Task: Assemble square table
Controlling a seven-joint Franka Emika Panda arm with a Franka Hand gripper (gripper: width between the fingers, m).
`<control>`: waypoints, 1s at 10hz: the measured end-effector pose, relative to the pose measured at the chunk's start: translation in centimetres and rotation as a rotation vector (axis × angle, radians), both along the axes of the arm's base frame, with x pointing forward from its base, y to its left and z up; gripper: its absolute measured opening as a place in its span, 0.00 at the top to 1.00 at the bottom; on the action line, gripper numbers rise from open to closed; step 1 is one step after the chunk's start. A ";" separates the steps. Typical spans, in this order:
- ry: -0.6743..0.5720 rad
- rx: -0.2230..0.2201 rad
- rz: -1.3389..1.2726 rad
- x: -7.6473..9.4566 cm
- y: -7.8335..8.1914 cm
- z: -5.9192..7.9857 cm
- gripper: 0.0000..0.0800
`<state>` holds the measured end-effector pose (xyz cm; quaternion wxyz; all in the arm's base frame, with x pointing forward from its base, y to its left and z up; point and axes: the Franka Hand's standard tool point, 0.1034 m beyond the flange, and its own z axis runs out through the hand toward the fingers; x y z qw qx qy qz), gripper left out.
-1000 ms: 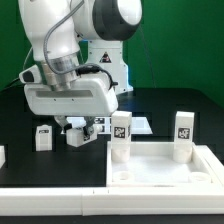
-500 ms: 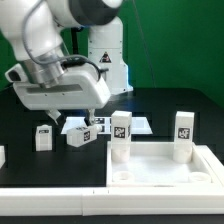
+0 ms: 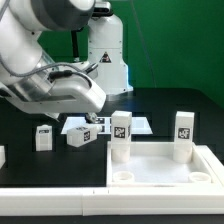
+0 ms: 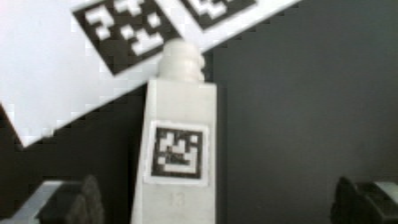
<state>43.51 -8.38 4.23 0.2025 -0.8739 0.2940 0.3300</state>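
The square table's top (image 3: 165,172) lies at the exterior view's right with two white tagged legs standing in its far corner sockets (image 3: 120,136) (image 3: 184,134). A third leg (image 3: 80,135) lies on its side on the black table. The wrist view sees it from above as a leg (image 4: 178,150) with its screw tip reaching the marker board (image 4: 71,90). My gripper (image 4: 217,202) hovers over it, open, with dark fingertips (image 4: 68,202) wide on either side and touching nothing. A fourth leg (image 3: 43,137) lies end-on to the left. The hand body (image 3: 60,92) hangs above both.
The marker board (image 3: 140,125) lies behind the legs. A white rail (image 3: 55,190) edges the front of the work surface. Another white part (image 3: 2,156) shows at the left edge. The robot's base (image 3: 105,55) stands at the back before a green backdrop.
The jaws have opened off the lying leg. The hand has risen and swung toward the exterior view's left. The leg stays on the table.
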 end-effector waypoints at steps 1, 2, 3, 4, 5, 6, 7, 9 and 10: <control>0.110 0.013 -0.059 -0.9 0.3 -0.3 0.19; 0.169 0.038 -0.096 -1.1 0.1 -0.6 0.19; 0.149 0.027 -0.091 -0.7 -0.1 -0.7 0.19; 0.148 0.027 -0.089 -0.7 0.0 -0.7 0.19; 0.150 0.027 -0.090 -0.8 0.0 -0.7 0.19; 0.169 0.045 -0.095 -1.0 0.0 -0.7 0.19; 0.207 0.067 -0.102 -1.4 -0.2 -1.0 0.19; 0.271 0.078 -0.119 -2.3 -0.1 -1.9 0.19; 0.279 0.077 -0.119 -2.6 -0.1 -2.1 0.19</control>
